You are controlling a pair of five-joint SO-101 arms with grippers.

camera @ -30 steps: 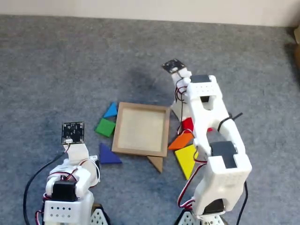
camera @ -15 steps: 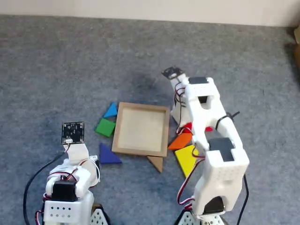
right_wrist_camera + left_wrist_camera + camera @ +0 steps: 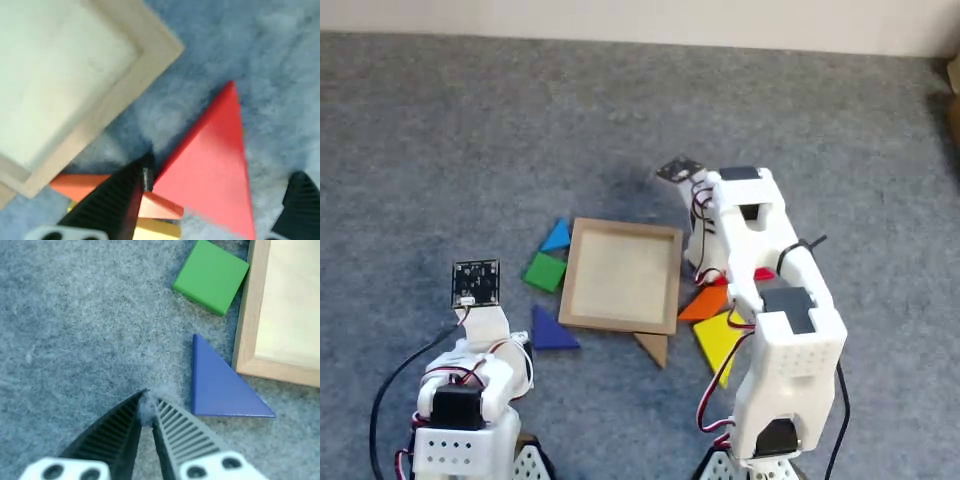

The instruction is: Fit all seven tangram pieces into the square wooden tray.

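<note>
My right gripper [image 3: 222,180] wide open astride the red triangle [image 3: 205,145], perhaps touching it, beside the tray [image 3: 102,107] corner, left gripper [image 3: 149,402] pinched together, empty.

Tray [image 3: 568,276] on grey carpet [image 3: 470,120]. Green square [image 3: 545,271] and dark blue triangle [image 3: 551,331] flank its left rim. Orange piece [image 3: 705,303] and yellow piece [image 3: 717,342] lie under the right arm [image 3: 760,250].

I'm looking at a grey carpet [image 3: 470,130] with the wooden tray [image 3: 625,228] lying mid-frame in the high view. Left of the tray lie a light blue triangle [image 3: 557,237], a green square [image 3: 545,271] and a dark blue triangle [image 3: 550,332]. At its lower right are a brown piece [image 3: 655,347], an orange piece [image 3: 705,303], a yellow piece [image 3: 718,340] and a red triangle [image 3: 210,160].
</note>
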